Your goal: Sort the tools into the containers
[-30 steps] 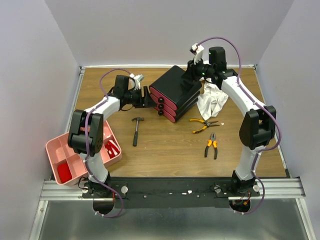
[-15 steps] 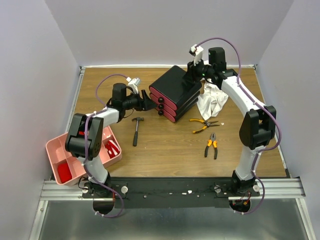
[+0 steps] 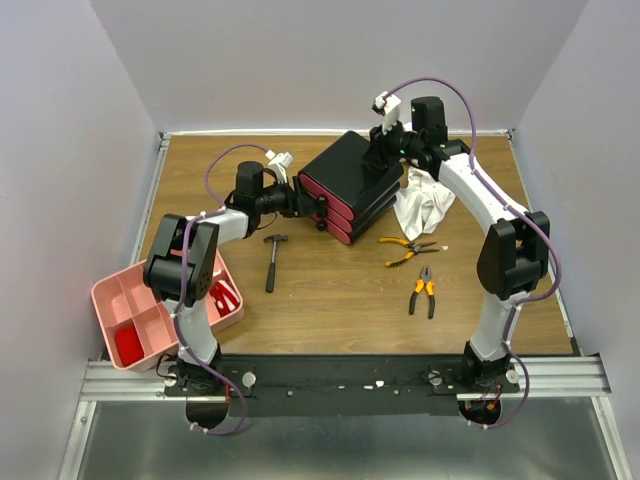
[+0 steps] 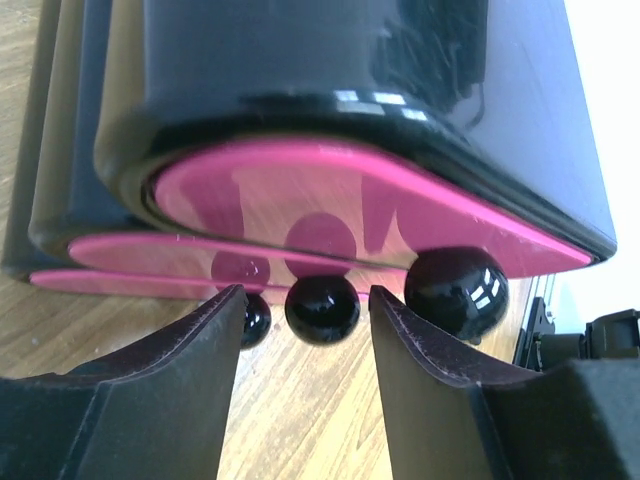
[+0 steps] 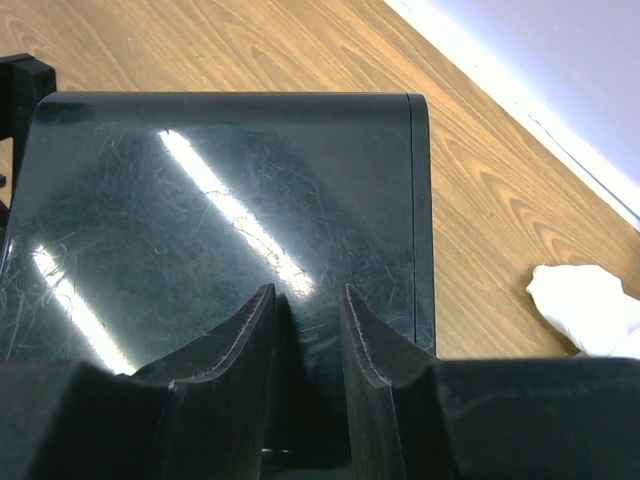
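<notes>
The black box (image 3: 345, 168) with three pink drawers (image 4: 300, 200) stands at the back middle of the table, all drawers pushed in. My left gripper (image 3: 298, 200) is open at the drawer fronts, and the middle black knob (image 4: 322, 308) sits just at its fingertips (image 4: 225, 310), not clamped. My right gripper (image 5: 306, 292) rests on the box's glossy top (image 5: 200, 200), its fingers a little apart with nothing between them. A black-handled hammer (image 3: 273, 262) and two orange-and-black pliers (image 3: 408, 248) (image 3: 424, 290) lie on the wood. The pale-pink tray (image 3: 110, 300) sits at the near left.
A crumpled white cloth (image 3: 425, 200) lies right of the box, under the right arm. Red items (image 3: 222, 296) lie in the tray's compartments. Walls close the table at the back and on both sides.
My left gripper has moved right, up to the drawer knobs, and its jaws have narrowed slightly. The right gripper has stayed on the box top.
</notes>
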{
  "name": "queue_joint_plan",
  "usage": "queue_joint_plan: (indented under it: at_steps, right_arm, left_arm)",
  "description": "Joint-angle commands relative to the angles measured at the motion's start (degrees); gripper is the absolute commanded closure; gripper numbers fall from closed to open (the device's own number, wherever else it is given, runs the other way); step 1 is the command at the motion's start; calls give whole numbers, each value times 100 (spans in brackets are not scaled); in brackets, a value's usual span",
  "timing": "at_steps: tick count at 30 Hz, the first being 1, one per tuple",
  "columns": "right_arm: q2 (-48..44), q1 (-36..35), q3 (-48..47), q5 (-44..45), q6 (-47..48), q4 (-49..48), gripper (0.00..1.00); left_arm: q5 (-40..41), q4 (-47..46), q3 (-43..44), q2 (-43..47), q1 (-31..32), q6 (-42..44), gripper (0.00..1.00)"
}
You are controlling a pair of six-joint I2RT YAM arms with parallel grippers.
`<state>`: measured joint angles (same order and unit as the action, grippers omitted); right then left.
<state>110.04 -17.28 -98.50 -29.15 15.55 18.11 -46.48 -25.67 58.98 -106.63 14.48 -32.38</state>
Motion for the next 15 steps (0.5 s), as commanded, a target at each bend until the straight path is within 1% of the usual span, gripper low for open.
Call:
queue_joint_plan:
  at_steps: [1, 12, 15]
  right_arm:
    - [-97, -30, 15, 137, 80, 61, 60]
    - [-62, -39, 6, 120, 45, 44, 60]
    - [-9, -39, -47, 120, 45, 52, 60]
  left_arm:
    - [-318, -9, 280, -218, 99, 4, 40]
    - [-511, 18, 280, -314, 99, 4, 38]
    - [-590, 62, 316, -358, 108, 4, 44]
